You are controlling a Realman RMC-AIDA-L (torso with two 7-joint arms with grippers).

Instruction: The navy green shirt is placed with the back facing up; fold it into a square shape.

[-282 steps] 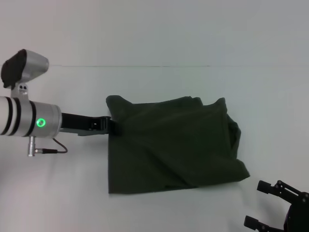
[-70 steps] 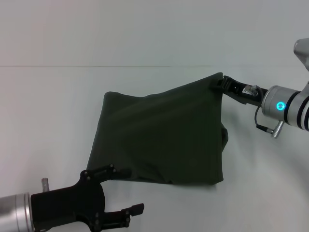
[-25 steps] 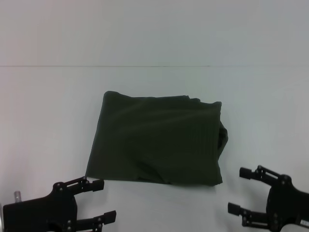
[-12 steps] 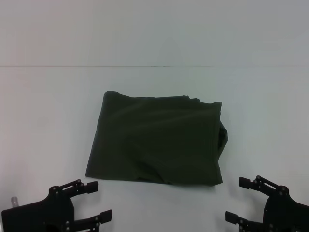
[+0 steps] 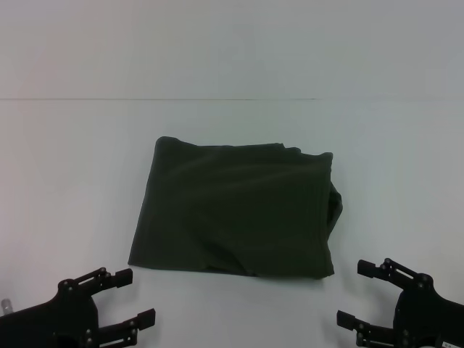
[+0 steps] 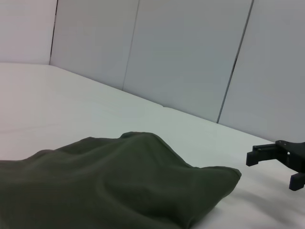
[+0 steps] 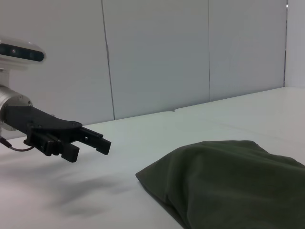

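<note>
Both grippers have stayed low since a moment ago. The navy green shirt lies folded, apart from the left gripper and right gripper, their fingers spread and empty.

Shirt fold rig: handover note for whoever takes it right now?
Left gripper: open, empty, low near the table's front edge, off the shirt's near-left corner.
Right gripper: open, empty, same height, off the near-right corner.
Shirt: flat on the table, centre, folded into a rough rectangle, plain side up. Neither gripper touches it.
Done: folds are in; shape is compact.
Left: right edge bulges and the near edge has a wrinkle; tidy it if a cleaner square is wanted, otherwise it looks finished.
</note>
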